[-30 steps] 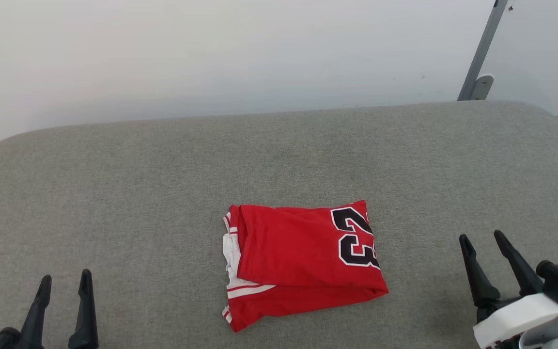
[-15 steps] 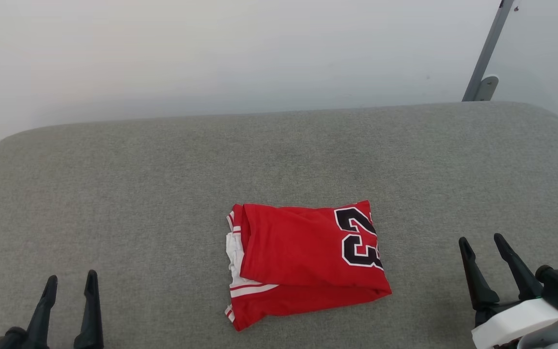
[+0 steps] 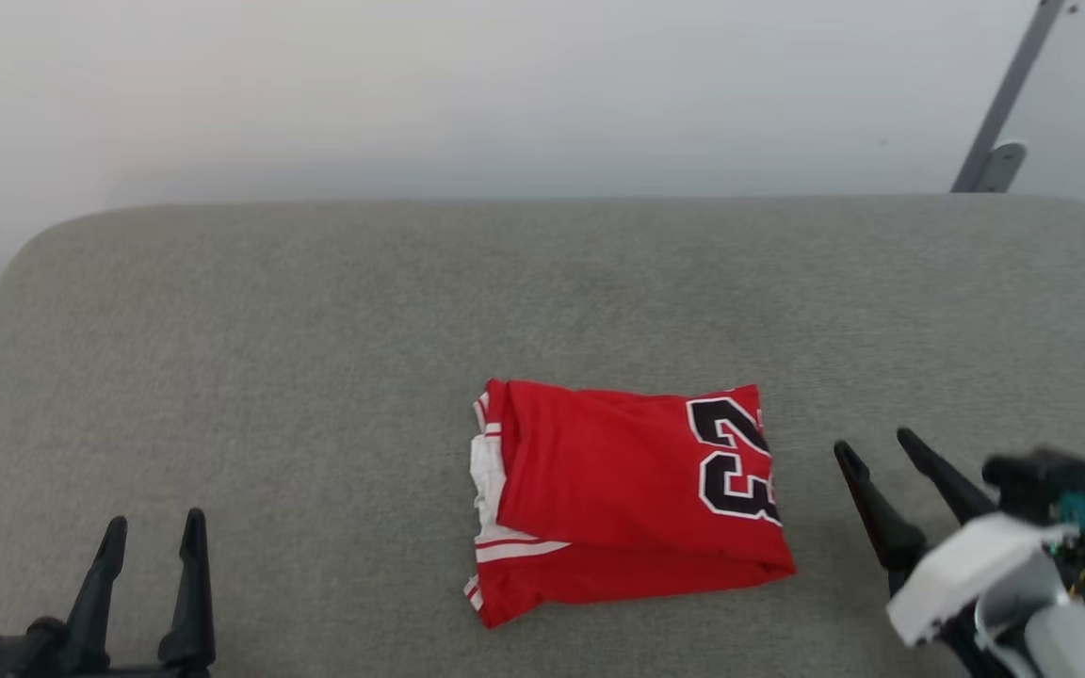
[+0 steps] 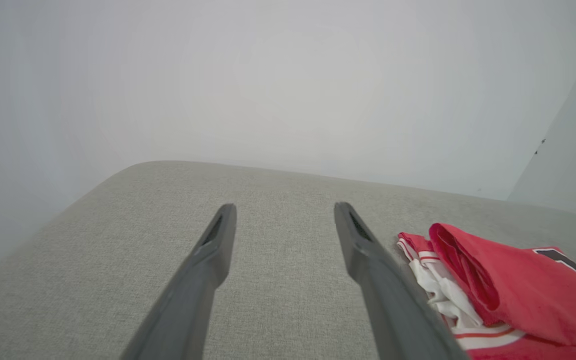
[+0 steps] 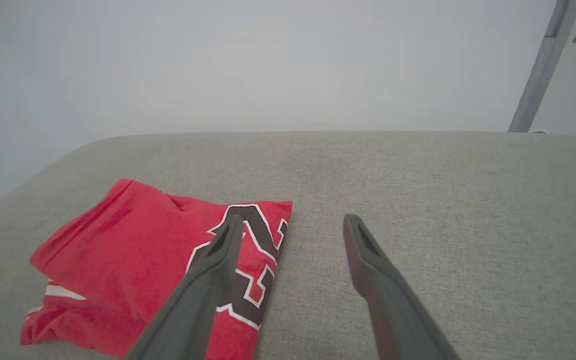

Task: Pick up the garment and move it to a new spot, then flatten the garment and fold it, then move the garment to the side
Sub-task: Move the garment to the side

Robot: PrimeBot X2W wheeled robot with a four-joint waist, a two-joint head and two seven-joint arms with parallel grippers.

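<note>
First: Both the head camera and the right tool [image 3: 870, 441] have moved since a moment ago. Everything slides rightward in the head view, which is the head turning. Even so, the right tool now stands nearer the red jersey-cloth garment [image 3: 627, 499], folded into a rough rectangle, and it is blurred.

Second: Is it holding anything?

First: No. Its two long dark fingers [image 3: 867, 499] are spread and empty, just beside the garment's right end and not touching it. The left tool [image 3: 155, 519] is also spread and empty, well apart from the cloth.

Second: Where does the garment lie?

First: Flat on the grey fabric-covered padded surface [image 3: 316, 311], about midway across and toward the robot's side.

Second: Why are things arranged that way?

First: From the compact packet, the folding looks done, and moving it aside is probably what remains. The right tool, spread beside the nearest end, seems set to take that edge, while the left tool waits clear.

Second: Which way does the garment run?

First: Its long axis crosses the head view left to right, and the left end lies slightly closer to the robot. The white sleeve [image 3: 484, 476] and striped trim [image 3: 519, 549] show at the left end. The black "23" [image 3: 731, 461] sits at the right end, turned on its side, with the 2 farther from the robot than the 3.
</note>
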